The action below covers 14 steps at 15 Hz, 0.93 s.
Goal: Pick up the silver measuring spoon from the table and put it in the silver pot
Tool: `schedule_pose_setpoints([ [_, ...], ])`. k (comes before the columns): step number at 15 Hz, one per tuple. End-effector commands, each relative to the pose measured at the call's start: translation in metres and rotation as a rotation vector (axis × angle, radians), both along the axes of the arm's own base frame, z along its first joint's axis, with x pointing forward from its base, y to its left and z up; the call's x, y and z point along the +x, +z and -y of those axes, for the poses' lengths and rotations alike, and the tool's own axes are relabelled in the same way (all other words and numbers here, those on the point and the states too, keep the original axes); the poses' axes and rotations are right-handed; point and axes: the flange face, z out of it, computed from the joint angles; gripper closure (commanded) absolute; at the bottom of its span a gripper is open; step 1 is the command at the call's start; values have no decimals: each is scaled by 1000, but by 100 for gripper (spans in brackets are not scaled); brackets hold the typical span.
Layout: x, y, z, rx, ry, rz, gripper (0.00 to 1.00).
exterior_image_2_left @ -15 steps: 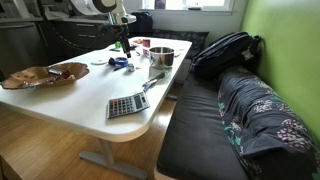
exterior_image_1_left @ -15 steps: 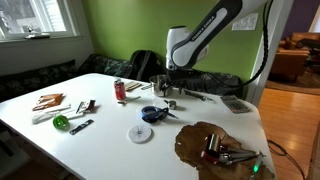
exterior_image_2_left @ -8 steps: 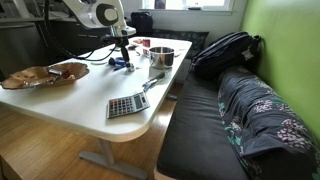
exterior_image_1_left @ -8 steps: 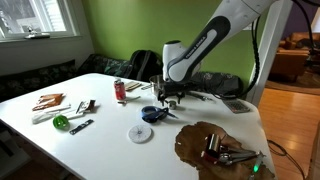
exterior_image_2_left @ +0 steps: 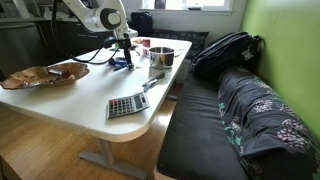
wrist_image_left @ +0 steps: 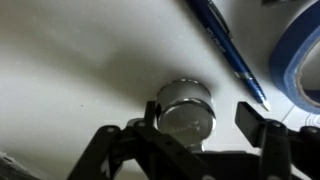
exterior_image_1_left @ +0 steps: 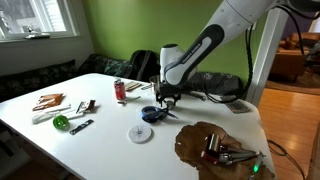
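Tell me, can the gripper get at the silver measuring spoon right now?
Probably yes. In the wrist view the gripper is open with the silver measuring spoon between its fingers, nothing covering it; the slim blue utensil lies beside.

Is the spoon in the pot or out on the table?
Out: the silver measuring spoon lies on the table, between the jaws of the open gripper.

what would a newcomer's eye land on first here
The white arm reaches down from the upper right, its gripper low over the white table, with a bright green wall behind. In the wrist view the silver measuring spoon lies between the open fingers. The silver pot stands toward the table's far end.
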Motion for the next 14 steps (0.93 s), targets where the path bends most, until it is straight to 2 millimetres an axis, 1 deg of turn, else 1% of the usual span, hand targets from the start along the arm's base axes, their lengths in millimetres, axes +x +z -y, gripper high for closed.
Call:
schedule_pose_setpoints([
  [1,6,-6,-2,-25,-36,7,49],
  [2,7,-6,-1,-28,-41,8,56],
  [3,7,-4,-1,-30,-44,6,65],
  [4,6,3,1,-27,-45,3,69],
  [8,2,48,11,6,-37,13,69],
  [9,-1,59,12,8,-18,-11,69],
  [12,-21,86,25,-25,100,-156,69],
  [14,-41,101,33,-11,198,-214,69],
])
